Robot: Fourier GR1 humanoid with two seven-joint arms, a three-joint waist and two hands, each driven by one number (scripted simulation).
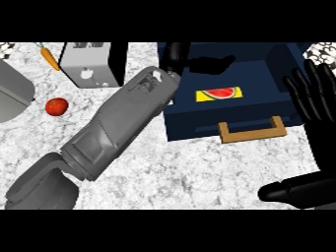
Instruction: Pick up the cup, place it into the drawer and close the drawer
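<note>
Head view: left hand point(176, 53) at far edge over dark blue drawer box point(199, 118) with wooden handle point(252, 132); grip can't tell, cup not visible. Right hand point(317, 106) spread flat, at right. Red tomato point(56, 106), orange carrot point(50, 57) left.

The left forearm point(123, 130) is stretched diagonally from the lower left toward the upper middle, its black left hand point(175, 55) seen only in part, so its fingers cannot be judged. The right hand point(319, 115) is held open at the right edge, fingers straight and pointing up, thumb point(290, 189) out to the side.
</note>
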